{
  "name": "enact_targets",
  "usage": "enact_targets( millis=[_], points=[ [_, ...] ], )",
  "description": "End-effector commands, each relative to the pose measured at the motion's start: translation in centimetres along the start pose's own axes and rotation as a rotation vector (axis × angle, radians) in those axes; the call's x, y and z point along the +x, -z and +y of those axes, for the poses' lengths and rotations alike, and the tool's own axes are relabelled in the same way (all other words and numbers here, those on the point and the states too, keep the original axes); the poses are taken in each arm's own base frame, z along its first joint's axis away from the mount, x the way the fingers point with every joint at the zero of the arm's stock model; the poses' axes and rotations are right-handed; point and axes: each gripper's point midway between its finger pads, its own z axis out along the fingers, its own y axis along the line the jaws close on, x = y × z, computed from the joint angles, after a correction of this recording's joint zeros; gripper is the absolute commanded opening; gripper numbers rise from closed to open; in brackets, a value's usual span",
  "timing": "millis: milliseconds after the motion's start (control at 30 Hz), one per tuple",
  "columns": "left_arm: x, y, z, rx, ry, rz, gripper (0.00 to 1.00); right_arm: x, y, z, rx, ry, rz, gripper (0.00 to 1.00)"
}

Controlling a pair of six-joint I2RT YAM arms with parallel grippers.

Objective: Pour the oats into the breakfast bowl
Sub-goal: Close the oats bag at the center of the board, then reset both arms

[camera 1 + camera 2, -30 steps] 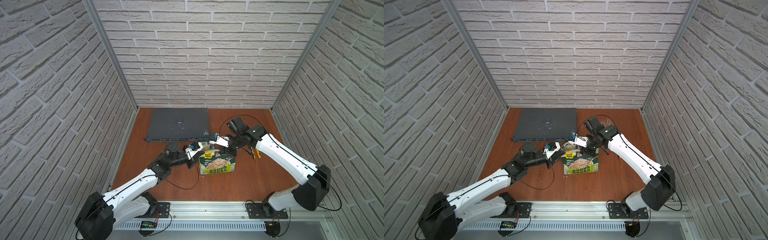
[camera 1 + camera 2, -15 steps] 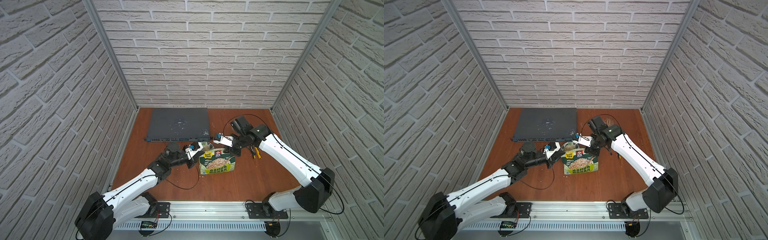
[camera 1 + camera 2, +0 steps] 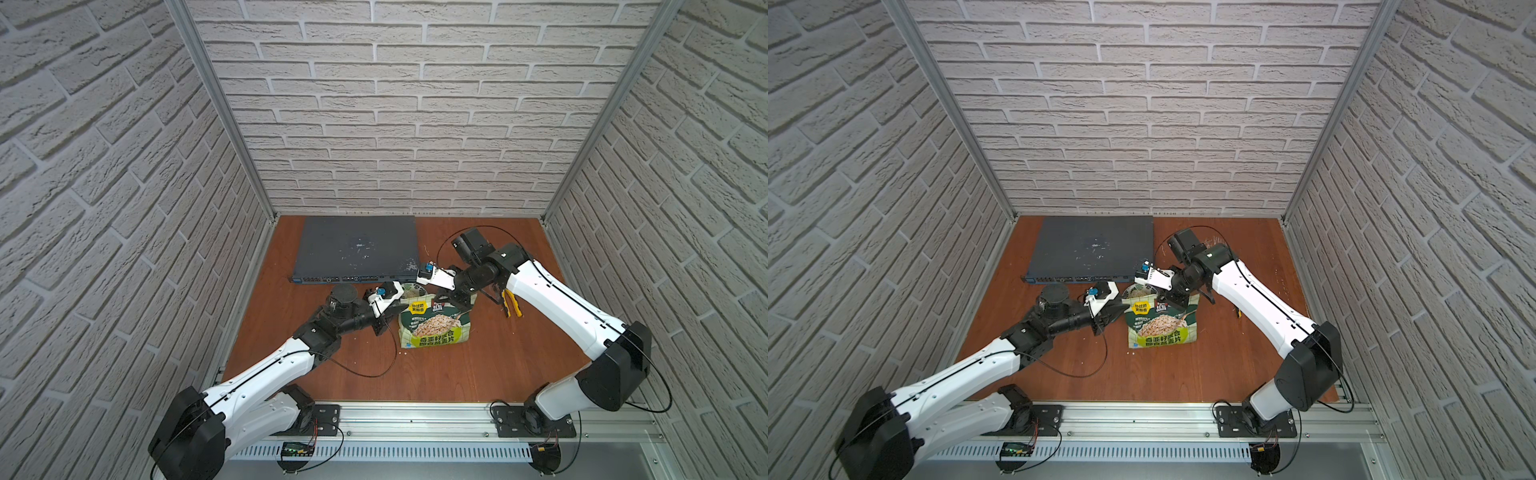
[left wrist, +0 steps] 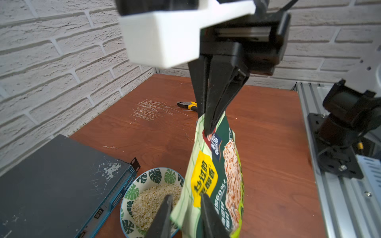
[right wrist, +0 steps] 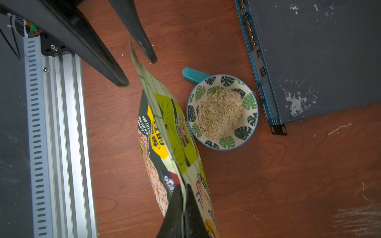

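The green oat pouch (image 3: 434, 326) (image 3: 1160, 324) stands upright on the wooden table, in front of the breakfast bowl (image 3: 411, 287) (image 5: 249, 103). A heap of pale oats (image 5: 220, 113) (image 4: 148, 202) lies in the leaf-printed bowl (image 4: 154, 175). My right gripper (image 5: 184, 186) (image 3: 451, 305) is shut on one top corner of the pouch (image 5: 165, 134). My left gripper (image 4: 185, 197) (image 3: 401, 307) is open, its fingers apart on either side of the pouch's other top corner (image 4: 216, 175), beside the bowl.
A flat dark network switch (image 3: 357, 249) lies just behind the bowl. A teal piece (image 5: 192, 75) pokes out beside the bowl. Yellow-handled pliers (image 3: 510, 302) lie to the right under my right arm. The aluminium rail (image 3: 415, 411) runs along the front edge.
My left gripper's jaws have parted from the pouch corner they were clamping. My right gripper was partly open and has now closed on the pouch's other corner.
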Motion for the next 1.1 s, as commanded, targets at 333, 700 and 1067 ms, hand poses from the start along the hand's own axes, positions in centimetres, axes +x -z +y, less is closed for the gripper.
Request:
enact_targets(
  millis=[333,700,1067],
  points=[
    [-0.9,3.4,3.1,-0.170,0.046,-0.056,0.76,4.3,5.1,-5.0,0.186,-0.159,0.000,0.17],
    [1.2,10.4,12.2,-0.783,0.228,-0.011,0.98,5.1,16.1,-11.4,0.567,-0.613,-0.346,0.66],
    [9.5,25.4,17.5,-1.529,0.573,0.133,0.98,23.1,14.2,-14.4,0.976,-1.231,-0.397,0.72]
  ],
)
